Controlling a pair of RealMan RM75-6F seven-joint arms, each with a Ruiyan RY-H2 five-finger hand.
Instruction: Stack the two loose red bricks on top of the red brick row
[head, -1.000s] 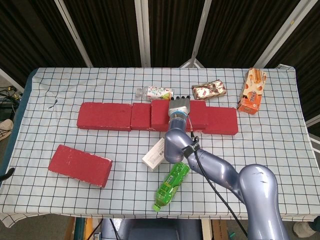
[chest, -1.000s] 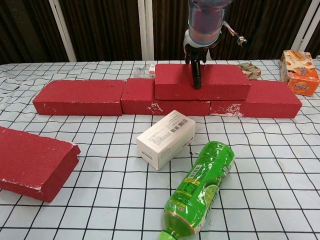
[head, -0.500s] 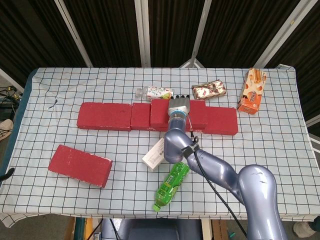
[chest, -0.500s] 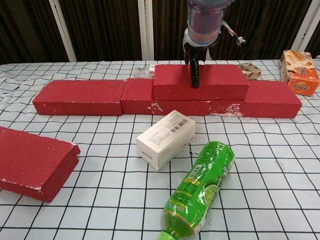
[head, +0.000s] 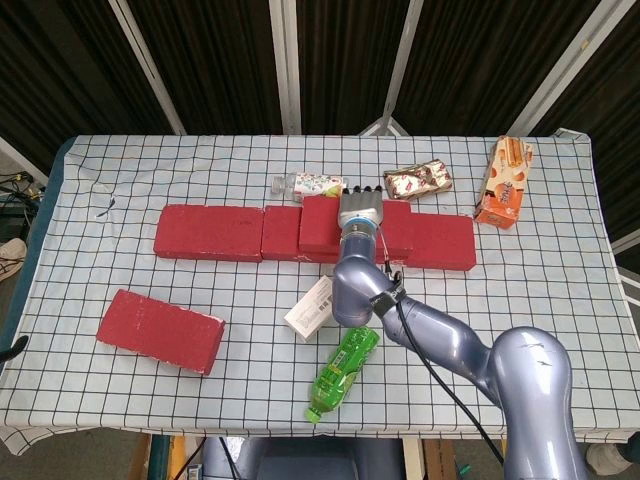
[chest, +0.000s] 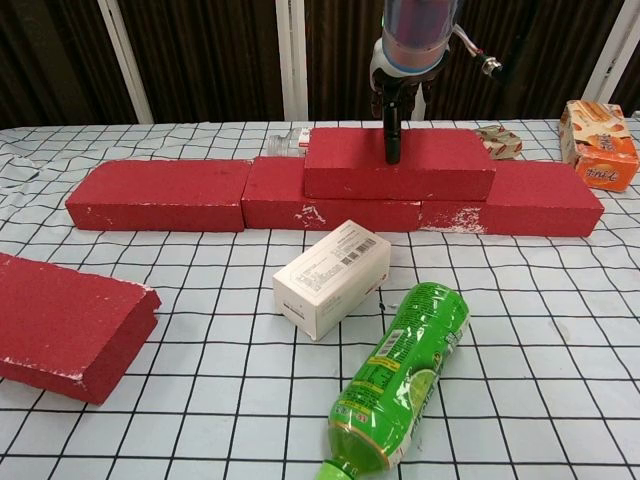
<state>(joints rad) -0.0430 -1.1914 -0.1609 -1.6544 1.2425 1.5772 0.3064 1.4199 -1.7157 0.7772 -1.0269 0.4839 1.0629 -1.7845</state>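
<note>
five red bricks in all. three lie end to end as the red brick row (chest: 160, 195) across the middle of the frame. one stacked brick (chest: 398, 163) sits on top of that row, right of centre, bridging the middle and right bricks. one loose brick (head: 160, 330) lies alone at the lower left of the head view, well apart from the row.

one right hand (head: 361, 208) is in view, at the centre of the head view, on the stacked brick: a dark finger (chest: 393, 135) runs down the brick's near face and the rest of the hand lies over the top, but it does not grip the brick. the back of the brick is hidden by the hand.

one white box (chest: 331, 277) and one green bottle (chest: 398, 375) lie in front of the row, just beside each other. behind the row are one small bottle (head: 310, 184), partly hidden, one crumpled packet (head: 417, 180) and one orange carton (head: 503, 182) at the upper right. the bottle cap is cut off at the bottom of the chest view.
</note>
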